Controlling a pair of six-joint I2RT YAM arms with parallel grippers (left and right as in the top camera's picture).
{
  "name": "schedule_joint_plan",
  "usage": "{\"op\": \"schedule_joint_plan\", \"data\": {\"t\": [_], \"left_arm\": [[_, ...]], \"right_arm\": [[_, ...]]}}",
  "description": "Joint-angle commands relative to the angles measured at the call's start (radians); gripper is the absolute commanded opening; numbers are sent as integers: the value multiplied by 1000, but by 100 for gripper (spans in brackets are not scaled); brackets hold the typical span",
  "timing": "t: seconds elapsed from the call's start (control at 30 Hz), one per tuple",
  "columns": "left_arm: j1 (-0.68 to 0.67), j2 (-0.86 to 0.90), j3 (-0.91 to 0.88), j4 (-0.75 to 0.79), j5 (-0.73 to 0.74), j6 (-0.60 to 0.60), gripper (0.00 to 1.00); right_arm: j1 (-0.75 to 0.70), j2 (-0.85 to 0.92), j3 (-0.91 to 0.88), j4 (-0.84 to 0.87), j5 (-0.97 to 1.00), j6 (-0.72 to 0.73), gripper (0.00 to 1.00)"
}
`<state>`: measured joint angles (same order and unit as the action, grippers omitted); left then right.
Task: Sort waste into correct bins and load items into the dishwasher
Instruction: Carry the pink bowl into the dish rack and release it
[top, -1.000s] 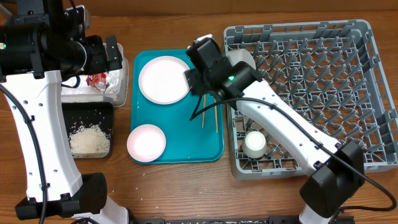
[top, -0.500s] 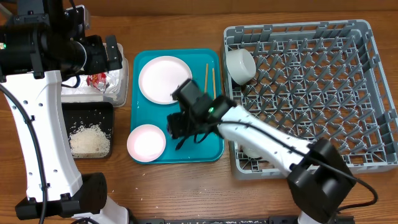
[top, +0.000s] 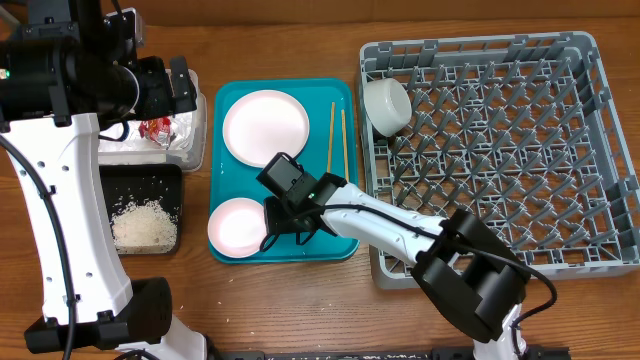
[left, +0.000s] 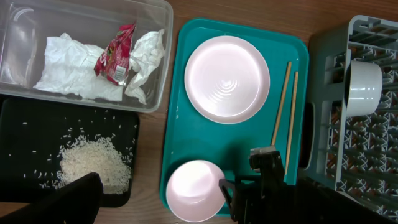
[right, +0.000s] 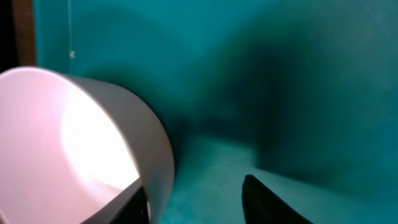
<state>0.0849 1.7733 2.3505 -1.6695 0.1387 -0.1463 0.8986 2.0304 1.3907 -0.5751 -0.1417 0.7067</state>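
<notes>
I've swung the right gripper (top: 278, 218) from the dish rack (top: 480, 42) down beside the pink bowl (top: 236, 226), fingers spread to grasp it.

You see a teal serving tray (top: 231, 181) (left: 186, 143), rectangular with rounded corners and a low raised rim. It lies flat on a brown wooden table (top: 290, 45) (left: 261, 11) with visible grain. In the right wrist view, the tray's smooth floor (right: 280, 74) fills most of the frame, partly in shadow.
</notes>
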Motion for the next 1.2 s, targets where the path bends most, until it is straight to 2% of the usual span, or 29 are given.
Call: {"op": "schedule_joint_plan", "data": {"t": [0.0, 0.03, 0.13, 0.3, 0.4, 0.47, 0.5, 0.6, 0.77, 0.87, 0.93, 1.17], "left_arm": [[0, -2, 12, 2, 8, 19, 100], [0, -2, 12, 2, 8, 19, 100], [0, -2, 12, 2, 8, 19, 100], [0, -2, 12, 2, 8, 19, 100], [0, -2, 12, 2, 8, 19, 100], [0, -2, 12, 2, 8, 19, 100], [0, -2, 12, 2, 8, 19, 100], [0, -2, 12, 2, 8, 19, 100], [0, -2, 12, 2, 8, 19, 100], [0, -2, 12, 2, 8, 19, 100], [0, -2, 12, 2, 8, 19, 100], [0, -2, 12, 2, 8, 19, 100]], "right_arm": [[5, 1, -3, -3, 10, 4, 33], [5, 1, -3, -13, 11, 4, 22], [1, 1, 0, -39, 14, 0, 4], [-37, -23, 67, -179, 43, -35, 4], [-60, -80, 138, -312, 147, -56, 4], [-70, -133, 196, -418, 260, -56, 4], [-75, -192, 252, -516, 386, -56, 4], [-78, -289, 323, -658, 611, -55, 4], [-78, -406, 342, -795, 962, -55, 4], [-93, -411, 333, -918, 1176, -55, 4], [-116, -397, 314, -951, 1249, -56, 4], [-173, -286, 257, -975, 1355, -135, 4]]}}
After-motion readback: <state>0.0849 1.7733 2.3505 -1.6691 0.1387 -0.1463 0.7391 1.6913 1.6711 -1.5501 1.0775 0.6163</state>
